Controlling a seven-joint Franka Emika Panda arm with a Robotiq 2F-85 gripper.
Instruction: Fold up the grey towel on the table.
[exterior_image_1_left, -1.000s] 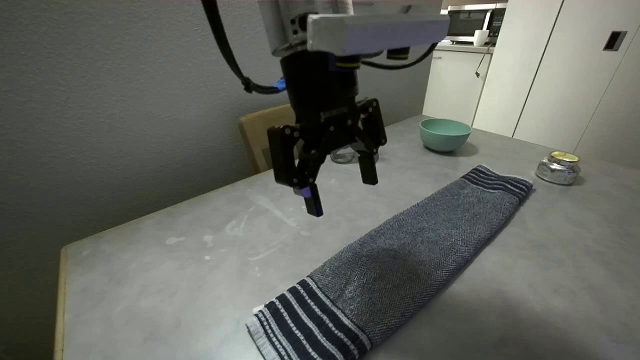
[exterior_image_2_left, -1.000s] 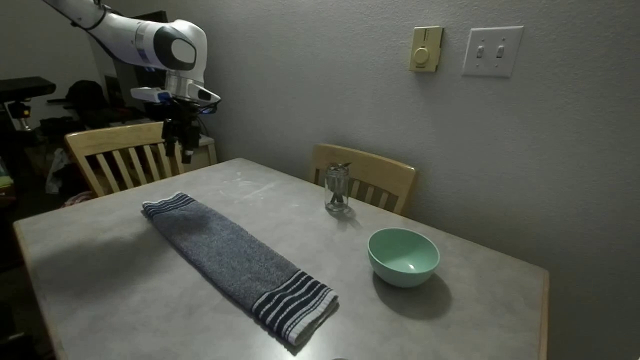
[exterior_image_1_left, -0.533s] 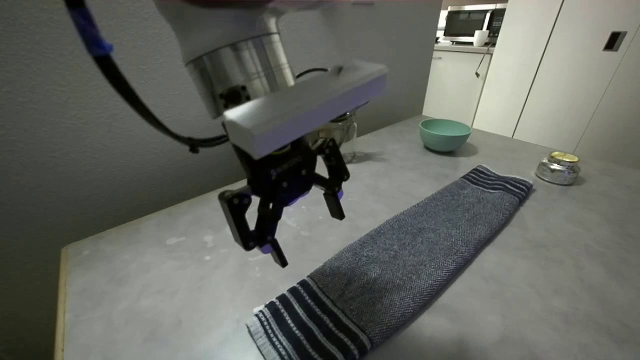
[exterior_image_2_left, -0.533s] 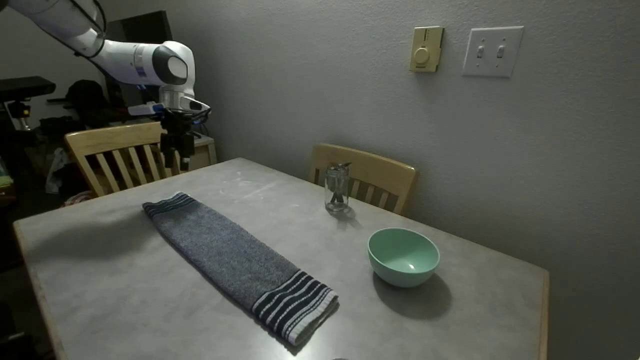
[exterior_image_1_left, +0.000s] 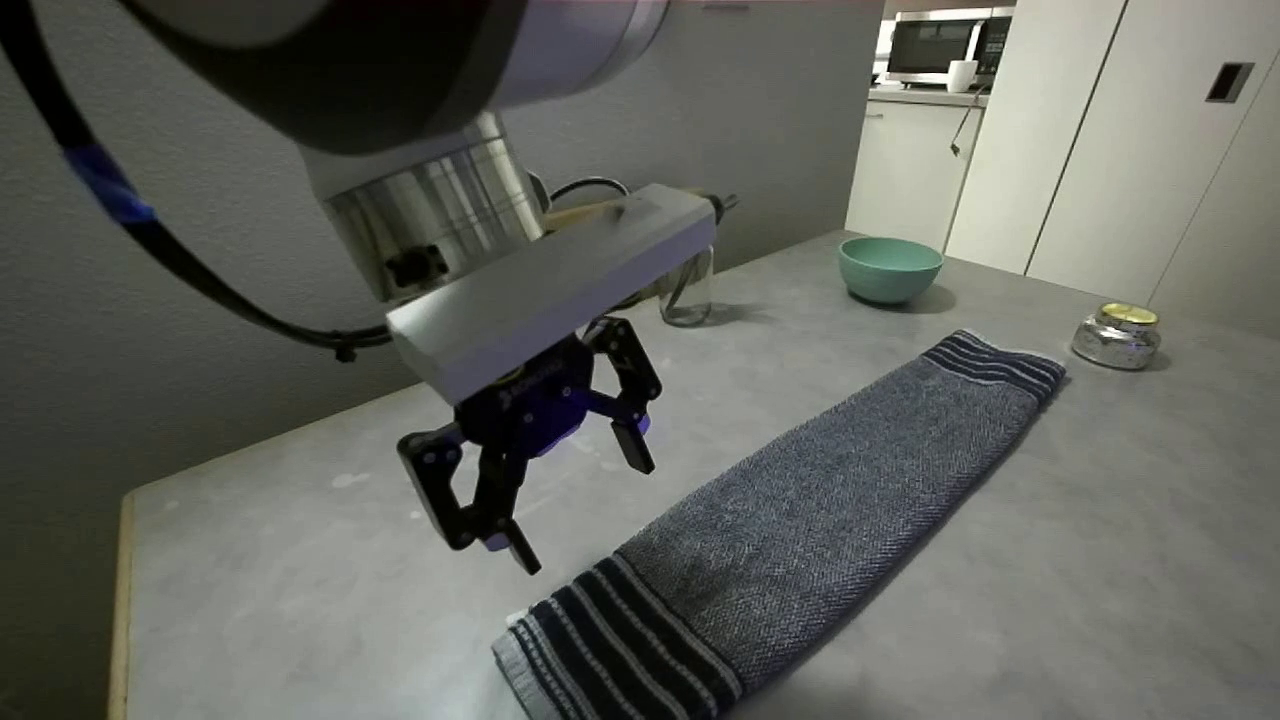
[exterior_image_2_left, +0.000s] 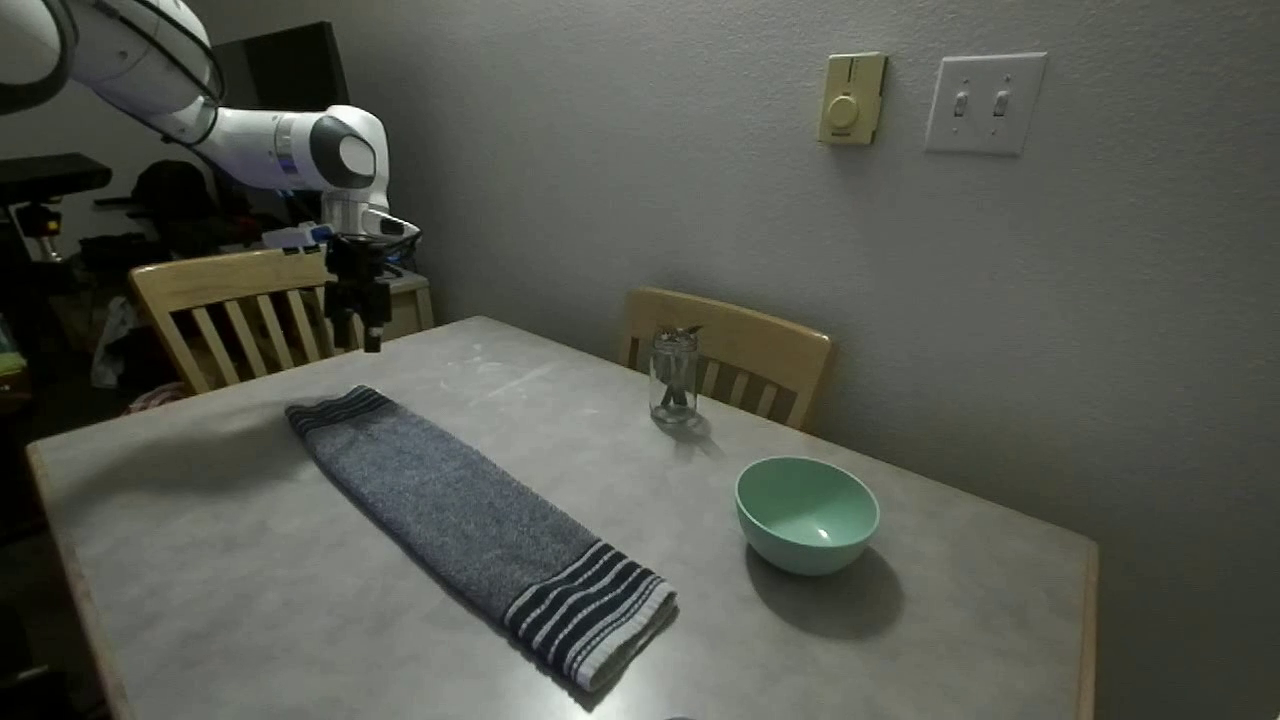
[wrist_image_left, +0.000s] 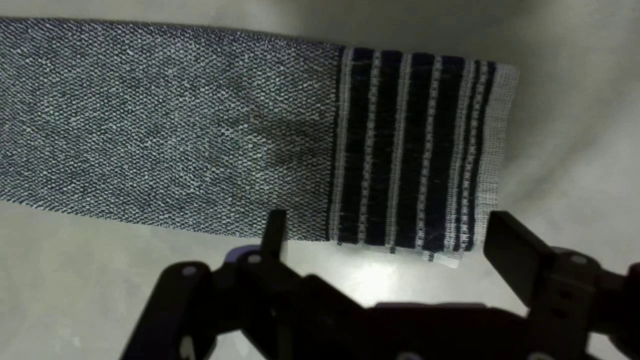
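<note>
The grey towel (exterior_image_1_left: 800, 500) lies flat in a long strip on the light grey table (exterior_image_1_left: 300, 560), with dark and pale stripes across each short end. It also shows in an exterior view (exterior_image_2_left: 450, 500) and in the wrist view (wrist_image_left: 175, 130). My gripper (exterior_image_1_left: 585, 510) is open and empty above the table, near one striped end of the towel and apart from it. It also shows in an exterior view (exterior_image_2_left: 357, 338). In the wrist view the open fingers (wrist_image_left: 387, 220) frame the towel's striped end at its long edge. A pale lower layer peeks out at that edge.
A green bowl (exterior_image_1_left: 890, 268) and a silver jar with a yellow top (exterior_image_1_left: 1117, 337) stand beyond the towel's far end. A glass jar with utensils (exterior_image_2_left: 674, 378) stands near the wall-side edge. Wooden chairs (exterior_image_2_left: 740, 340) stand at the table, by the wall (exterior_image_2_left: 600, 180).
The arm has come down toward the table and moved closer to the towel's near striped end, and the gripper has tilted and turned in view. It stays open. The towel has not moved.
</note>
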